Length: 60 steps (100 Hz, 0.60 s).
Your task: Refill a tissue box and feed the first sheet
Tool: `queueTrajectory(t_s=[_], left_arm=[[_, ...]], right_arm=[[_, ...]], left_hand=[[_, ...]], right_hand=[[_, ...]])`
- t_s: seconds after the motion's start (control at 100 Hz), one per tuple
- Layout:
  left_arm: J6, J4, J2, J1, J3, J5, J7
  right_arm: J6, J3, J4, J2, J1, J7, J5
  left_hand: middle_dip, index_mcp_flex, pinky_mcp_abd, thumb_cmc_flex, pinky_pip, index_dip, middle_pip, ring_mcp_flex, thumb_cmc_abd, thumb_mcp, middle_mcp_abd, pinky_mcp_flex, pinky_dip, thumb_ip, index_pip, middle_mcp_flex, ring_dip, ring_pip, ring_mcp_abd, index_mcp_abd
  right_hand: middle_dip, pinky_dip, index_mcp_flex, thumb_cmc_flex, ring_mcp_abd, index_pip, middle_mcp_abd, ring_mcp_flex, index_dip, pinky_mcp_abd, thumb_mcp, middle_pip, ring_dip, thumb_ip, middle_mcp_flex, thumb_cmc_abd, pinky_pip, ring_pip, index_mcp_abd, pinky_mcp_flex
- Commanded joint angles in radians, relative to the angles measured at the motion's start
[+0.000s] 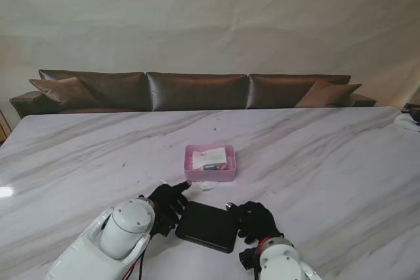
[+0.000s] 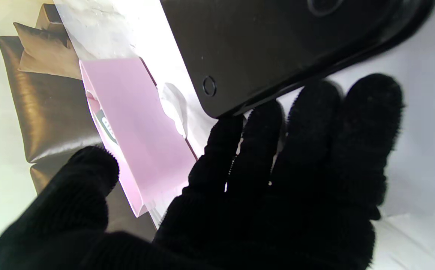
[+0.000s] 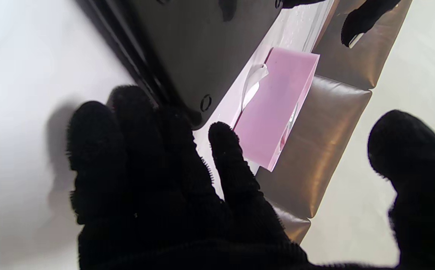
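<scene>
A flat black lid (image 1: 207,226) lies on the marble table near me, seen also in the wrist views (image 2: 277,45) (image 3: 202,45). Beyond it stands the pink tissue box (image 1: 209,162) (image 2: 135,131) (image 3: 277,105), open at the top, with a tissue pack inside. A scrap of white tissue (image 1: 207,185) (image 2: 174,103) (image 3: 253,80) lies between box and lid. My left hand (image 1: 167,206) (image 2: 277,176), black-gloved, rests at the lid's left edge with fingers spread. My right hand (image 1: 256,220) (image 3: 157,168) sits at the lid's right edge, fingers apart, holding nothing.
A brown leather sofa (image 1: 197,90) with cushions runs along the table's far edge. A white object (image 1: 408,120) sits at the far right edge of the marble table (image 1: 328,162).
</scene>
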Motion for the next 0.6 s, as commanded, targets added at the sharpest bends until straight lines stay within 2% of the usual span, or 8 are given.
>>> queueTrajectory(t_s=[0.0, 0.47, 0.59], left_arm=[[0.008, 0.033, -0.014, 0.014, 0.017, -0.009, -0.024], [0.012, 0.068, -0.025, -0.021, 0.023, -0.019, -0.009], [0.010, 0.075, -0.025, -0.026, 0.023, -0.010, -0.004]], right_arm=[[-0.009, -0.011, 0.020, -0.017, 0.023, 0.020, 0.009], [-0.038, -0.041, 0.146, -0.041, 0.181, 0.015, 0.087], [-0.032, -0.042, 0.160, -0.046, 0.198, 0.007, 0.088]], left_hand=[[-0.024, 0.026, -0.025, -0.005, 0.370, -0.014, -0.032, -0.055, 0.028, -0.013, 0.018, -0.013, 0.008, 0.032, 0.014, -0.006, -0.024, -0.084, 0.135, -0.055], [-0.025, 0.025, -0.024, -0.005, 0.368, -0.015, -0.035, -0.058, 0.026, -0.008, 0.017, -0.015, 0.008, 0.032, 0.012, -0.009, -0.030, -0.086, 0.134, -0.054], [-0.025, 0.016, -0.023, -0.008, 0.364, -0.016, -0.035, -0.066, 0.028, -0.008, 0.011, -0.023, 0.007, 0.032, 0.009, -0.014, -0.031, -0.088, 0.134, -0.069]], right_hand=[[-0.040, -0.009, 0.015, 0.006, -0.027, 0.004, -0.067, -0.007, -0.006, -0.016, -0.023, -0.086, -0.005, 0.001, 0.000, 0.008, 0.034, -0.034, 0.011, 0.008], [-0.042, -0.010, 0.018, 0.011, -0.024, 0.004, -0.068, -0.009, -0.006, -0.015, -0.024, -0.090, -0.005, 0.004, -0.002, 0.002, 0.036, -0.035, 0.000, 0.006], [-0.048, -0.012, 0.009, 0.004, -0.018, 0.001, -0.062, -0.023, -0.006, -0.015, -0.022, -0.109, -0.006, 0.004, -0.038, -0.002, 0.031, -0.039, -0.048, 0.000]])
